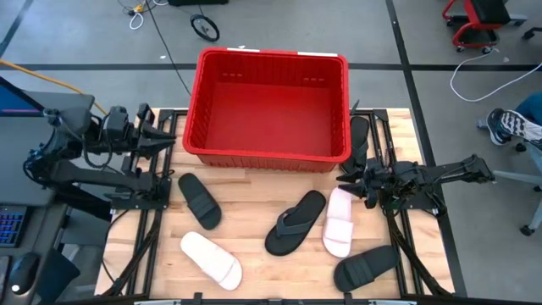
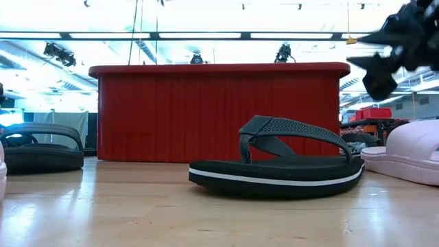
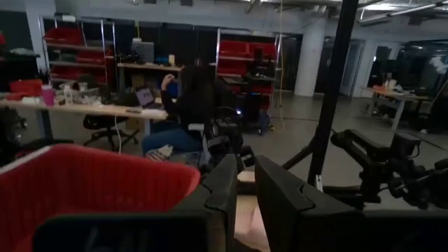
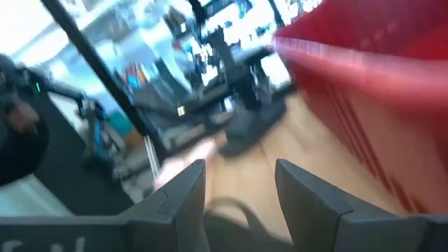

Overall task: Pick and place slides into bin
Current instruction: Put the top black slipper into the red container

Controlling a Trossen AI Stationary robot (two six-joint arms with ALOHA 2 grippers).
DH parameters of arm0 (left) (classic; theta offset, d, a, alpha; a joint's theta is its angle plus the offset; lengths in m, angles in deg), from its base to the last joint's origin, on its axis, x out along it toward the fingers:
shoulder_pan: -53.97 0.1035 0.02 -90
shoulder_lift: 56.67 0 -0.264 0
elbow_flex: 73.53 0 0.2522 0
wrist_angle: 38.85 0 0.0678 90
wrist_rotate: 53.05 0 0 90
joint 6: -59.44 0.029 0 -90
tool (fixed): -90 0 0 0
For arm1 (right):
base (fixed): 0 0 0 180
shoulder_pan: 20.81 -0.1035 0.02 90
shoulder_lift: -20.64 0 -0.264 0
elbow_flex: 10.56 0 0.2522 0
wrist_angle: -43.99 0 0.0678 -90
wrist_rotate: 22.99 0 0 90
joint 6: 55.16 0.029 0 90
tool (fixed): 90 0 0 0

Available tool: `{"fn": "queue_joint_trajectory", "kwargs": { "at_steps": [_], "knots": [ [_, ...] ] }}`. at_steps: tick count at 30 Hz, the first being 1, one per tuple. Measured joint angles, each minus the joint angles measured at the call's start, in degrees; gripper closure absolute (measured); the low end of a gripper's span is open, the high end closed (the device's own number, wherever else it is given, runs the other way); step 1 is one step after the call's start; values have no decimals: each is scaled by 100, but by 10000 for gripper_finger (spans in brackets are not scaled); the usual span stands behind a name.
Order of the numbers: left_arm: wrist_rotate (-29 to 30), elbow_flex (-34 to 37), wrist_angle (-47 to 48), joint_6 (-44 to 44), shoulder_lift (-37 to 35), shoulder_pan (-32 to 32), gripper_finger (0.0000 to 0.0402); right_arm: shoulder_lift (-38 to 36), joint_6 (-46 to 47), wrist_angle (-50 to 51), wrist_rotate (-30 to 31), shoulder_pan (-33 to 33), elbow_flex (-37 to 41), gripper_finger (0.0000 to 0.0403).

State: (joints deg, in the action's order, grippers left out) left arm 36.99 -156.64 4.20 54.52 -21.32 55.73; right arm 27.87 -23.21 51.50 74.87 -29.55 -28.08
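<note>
Low view: black flip-flop (image 2: 278, 168) sits center frame on the wooden table (image 2: 137, 213), sole flat, thong strap arching up, thin white line along the sole edge. Behind it the red bin (image 2: 206, 113) spans the middle of the frame, ribbed wall, thick rim on top. Left edge: a black wide-strap slide (image 2: 41, 147) on the table, well apart from the flip-flop. Right edge: a pale pink slide (image 2: 408, 159), partly cut off, just beside the flip-flop's heel end. Upper right corner: the right gripper (image 2: 394, 48) hangs dark above the pink slide, clear of the table, nothing in it. Ceiling lights and shelving behind.
</note>
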Motion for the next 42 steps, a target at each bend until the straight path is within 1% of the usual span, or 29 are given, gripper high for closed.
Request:
{"fn": "queue_joint_trajectory", "kwargs": {
  "at_steps": [2, 4, 6, 7, 10, 13, 15, 17, 19, 23, 24, 27, 30, 32, 34, 39, 42],
  "knots": [
    [23, -183, -3, -3, 161, 0, 343, 50, -51, 3, -255, -1, -324, 223],
    [35, -275, 29, -37, 293, -2, 343, 156, -520, 35, -666, -4, -826, 223],
    [37, -314, 14, -59, 345, -2, 344, 361, -1108, 79, -1009, -5, -1553, 223],
    [37, -314, 41, -126, 362, -2, 346, 516, -1380, 242, -1086, -5, -1976, 223],
    [37, -314, 117, -380, 401, -2, 351, 1276, -1926, 1100, -1097, -6, -3260, 223],
    [37, -314, 311, -575, 435, 0, 355, 2272, -2019, 2245, -1158, -5, -4490, 223],
    [37, -316, 456, -786, 440, 0, 358, 2953, -1731, 2893, -1449, -22, -5180, 223],
    [35, -316, 567, -961, 444, -2, 360, 3582, -1328, 3427, -1929, -72, -5783, 223],
    [37, -316, 694, -971, 439, -2, 362, 4168, -953, 3620, -2259, -125, -6289, 223],
    [37, -316, 748, -945, 440, -2, 362, 5109, 490, 3631, -2498, -284, -7091, 223],
    [37, -316, 746, -945, 440, -2, 361, 5306, 562, 3621, -2495, -300, -7256, 223],
    [37, -316, 746, -943, 440, -2, 363, 5852, 208, 3670, -2445, -305, -7720, 223],
    [37, -316, 749, -941, 440, -2, 367, 6260, 199, 4111, -2435, -348, -8100, 223],
    [37, -316, 774, -941, 440, -2, 370, 6435, 247, 4780, -2433, -527, -8226, 223],
    [38, -316, 873, -941, 438, -1, 372, 6561, 495, 5629, -2476, -726, -8225, 223],
    [37, -316, 1214, -941, 440, -1, 368, 6792, 1818, 7977, -2423, -1348, -7916, 223],
    [37, -316, 1425, -897, 440, -2, 365, 6905, 2070, 9166, -2179, -1608, -7638, 223]
  ]
}}
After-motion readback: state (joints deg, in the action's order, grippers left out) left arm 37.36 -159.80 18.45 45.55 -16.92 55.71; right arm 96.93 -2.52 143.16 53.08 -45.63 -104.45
